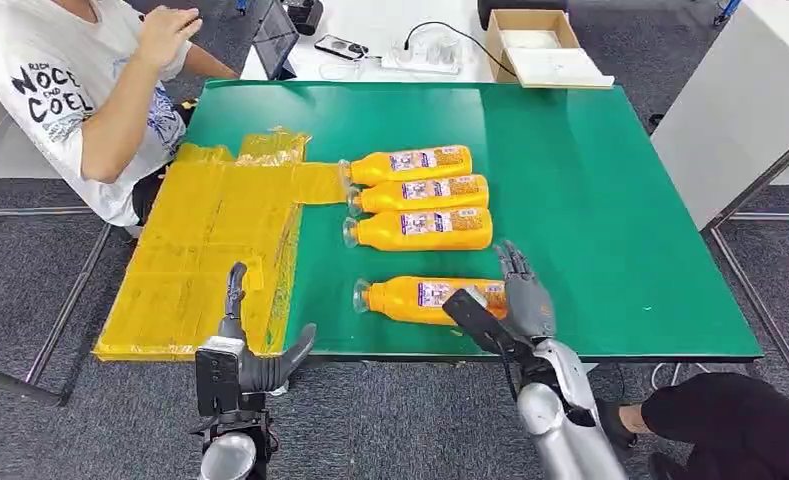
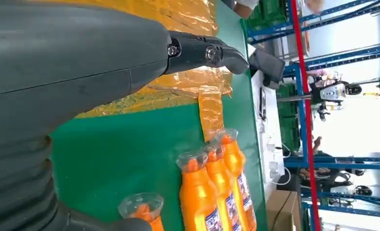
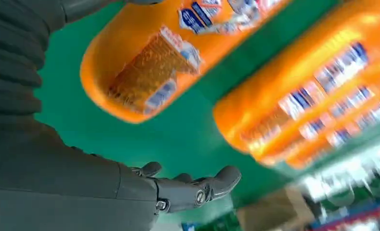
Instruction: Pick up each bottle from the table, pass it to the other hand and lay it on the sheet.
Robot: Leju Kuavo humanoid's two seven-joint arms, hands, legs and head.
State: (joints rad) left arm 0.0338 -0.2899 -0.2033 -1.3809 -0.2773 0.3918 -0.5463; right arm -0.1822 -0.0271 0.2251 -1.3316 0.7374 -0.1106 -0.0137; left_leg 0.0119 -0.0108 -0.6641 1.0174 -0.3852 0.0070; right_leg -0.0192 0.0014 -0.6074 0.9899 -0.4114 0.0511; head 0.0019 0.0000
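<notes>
Four orange bottles lie on their sides on the green table [image 1: 610, 200]. Three lie side by side [image 1: 420, 197] mid-table; the fourth bottle [image 1: 425, 298] lies alone nearer the front edge. My right hand [image 1: 522, 297] is at this near bottle's base end, fingers straight and apart, gripping nothing. In the right wrist view the near bottle [image 3: 144, 72] lies just off my fingers [image 3: 197, 190]. My left hand [image 1: 245, 350] hovers open at the front edge over the yellow sheet [image 1: 210, 250]. The left wrist view shows the sheet [image 2: 178, 19] and the bottle row [image 2: 216, 192].
A person in a white T-shirt [image 1: 60, 90] sits at the table's far left corner beside the sheet. Behind the table stand a tablet [image 1: 273, 38], a power strip [image 1: 420, 55] and a cardboard box [image 1: 540, 45]. A white cabinet [image 1: 740, 110] stands to the right.
</notes>
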